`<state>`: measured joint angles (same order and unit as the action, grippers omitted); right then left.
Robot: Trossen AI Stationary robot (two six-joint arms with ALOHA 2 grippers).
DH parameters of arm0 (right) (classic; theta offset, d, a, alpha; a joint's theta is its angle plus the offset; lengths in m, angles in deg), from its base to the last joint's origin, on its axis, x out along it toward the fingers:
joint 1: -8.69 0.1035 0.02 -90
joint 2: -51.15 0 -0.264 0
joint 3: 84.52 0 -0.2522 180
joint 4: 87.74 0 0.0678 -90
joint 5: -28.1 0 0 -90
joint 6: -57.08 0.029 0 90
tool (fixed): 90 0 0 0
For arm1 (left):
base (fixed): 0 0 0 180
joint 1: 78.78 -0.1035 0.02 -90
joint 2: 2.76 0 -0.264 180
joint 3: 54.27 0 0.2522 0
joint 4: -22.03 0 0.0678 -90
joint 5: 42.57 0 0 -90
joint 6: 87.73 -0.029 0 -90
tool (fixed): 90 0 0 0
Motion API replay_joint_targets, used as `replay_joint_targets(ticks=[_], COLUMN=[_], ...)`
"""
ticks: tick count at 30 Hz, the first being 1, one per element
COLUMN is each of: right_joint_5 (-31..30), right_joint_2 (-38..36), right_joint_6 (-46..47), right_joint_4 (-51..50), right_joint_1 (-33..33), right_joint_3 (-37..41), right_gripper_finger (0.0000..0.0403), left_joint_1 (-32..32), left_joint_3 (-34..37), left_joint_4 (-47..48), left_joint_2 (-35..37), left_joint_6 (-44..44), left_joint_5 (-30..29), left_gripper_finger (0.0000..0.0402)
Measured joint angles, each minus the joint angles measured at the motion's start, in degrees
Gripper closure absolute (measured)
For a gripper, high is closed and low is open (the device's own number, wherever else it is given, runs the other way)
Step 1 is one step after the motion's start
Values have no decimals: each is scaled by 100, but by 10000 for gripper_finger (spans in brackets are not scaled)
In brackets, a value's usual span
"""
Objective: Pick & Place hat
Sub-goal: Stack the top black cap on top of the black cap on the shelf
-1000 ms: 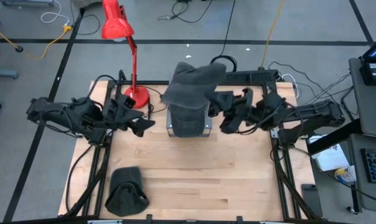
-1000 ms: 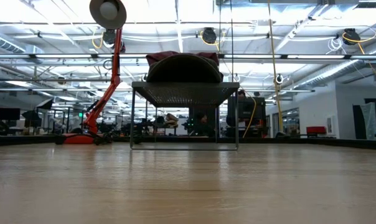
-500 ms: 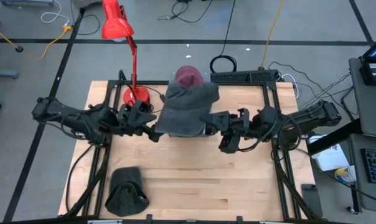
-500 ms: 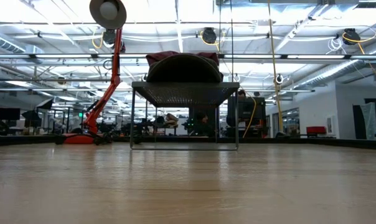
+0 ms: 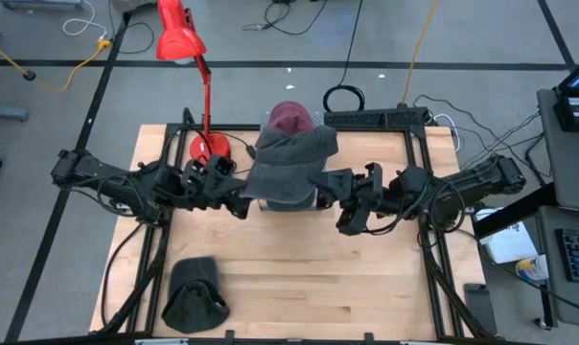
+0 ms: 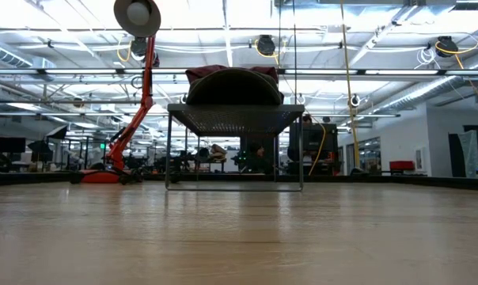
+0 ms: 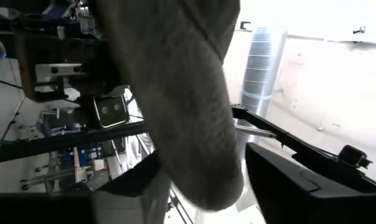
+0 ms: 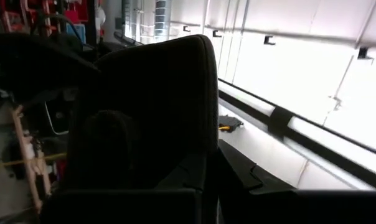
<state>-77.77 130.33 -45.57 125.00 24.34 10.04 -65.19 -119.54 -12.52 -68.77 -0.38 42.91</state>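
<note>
A grey cloth hat (image 5: 288, 168) hangs between my two grippers over a wire rack (image 6: 234, 119) at the far middle of the table. A maroon hat (image 5: 291, 119) shows behind it on the rack. My left gripper (image 5: 240, 203) is at the grey hat's left lower edge. My right gripper (image 5: 320, 187) is at its right edge. The right is shut on it; the left is still half open. The hat fills the left wrist view (image 7: 182, 106) and shows dark in the right wrist view (image 8: 150, 112). A second dark hat (image 5: 194, 295) lies flat on the table's near left. My left gripper has the grey hat's left lower edge (image 7: 203, 186) between its two fingers, coming level from the table's left. The cloth hangs slack down past the fingers. My right gripper meets the hat's right edge (image 5: 313, 182) level from the table's right; the hat itself hides the place of contact.
A red desk lamp (image 5: 179, 34) stands with its base (image 5: 209, 147) at the far left, close to my left arm. Cables and a power strip (image 5: 385, 117) lie beyond the far edge. The table's near half is bare wood except for the dark hat.
The grey hat has come from the rack's far top toward the near edge and down, and it now covers the rack's front and uncovers the maroon hat. My left gripper has moved toward the table's right, up to the hat. My right gripper has moved left and nearer.
</note>
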Motion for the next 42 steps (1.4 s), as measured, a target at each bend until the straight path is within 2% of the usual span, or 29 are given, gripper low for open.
replay_joint_targets(ticks=[4,9,15,20,27,35,42], right_joint_5=[-82,-92,-101,-170,-755,-2402,-3723], right_joint_2=[0,0,-4,-15,17,4,2], right_joint_6=[318,294,310,1297,2161,3046,5481], right_joint_4=[-2,-20,-299,-692,-1021,-1003,-1016], right_joint_1=[76,181,251,279,670,1325,1777], right_joint_3=[0,2,2,2,7,7,4], right_gripper_finger=[390,389,387,357,259,151,115], left_joint_1=[2,6,7,6,-4,-23,-153], left_joint_3=[0,-4,-11,-9,9,7,7], left_joint_4=[2,-65,-76,-30,104,36,24], left_joint_2=[4,15,24,24,-14,0,0], left_joint_6=[22,24,15,-106,-330,-734,-1654], left_joint_5=[2,29,86,102,296,683,1651], left_gripper_finger=[259,330,389,382,392,393,394])
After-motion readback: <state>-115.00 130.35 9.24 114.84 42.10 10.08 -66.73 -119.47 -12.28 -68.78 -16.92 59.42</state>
